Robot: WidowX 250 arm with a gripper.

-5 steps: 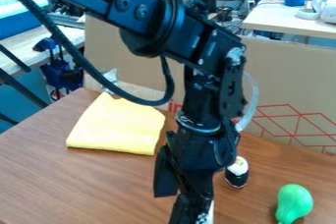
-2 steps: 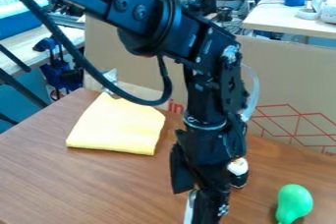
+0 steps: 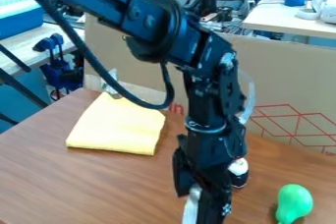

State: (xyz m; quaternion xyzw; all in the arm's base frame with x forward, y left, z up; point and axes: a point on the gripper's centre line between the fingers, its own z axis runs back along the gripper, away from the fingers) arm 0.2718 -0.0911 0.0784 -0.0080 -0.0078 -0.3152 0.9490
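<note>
Hanging pincer [image 3: 207,208], camera view: pointed downward over the brown table [image 3: 59,183], near the bottom edge; could not tell how far open, nor whether gripping anything.
Pale strip [image 3: 191,208]: ran down along the pincer, on the view's left; could not tell whether held or part of the tool.
Black-and-white piece [image 3: 238,173]: stood on the table just beside the pincer, toward the view's right and a little behind, partly covered; white end up, black end down, long axis close to upright in the view, much like the pincer's.
Green pear-shaped thing [image 3: 294,203]: lay farther right and lower, round end up in the view, narrow end down.
Yellow cloth [image 3: 117,124]: spread flat, behind and to the view's left, apart from the pincer.
Count: one arm, one pale strip, one black-and-white piece, one green pear-shaped thing, one yellow cloth.
</note>
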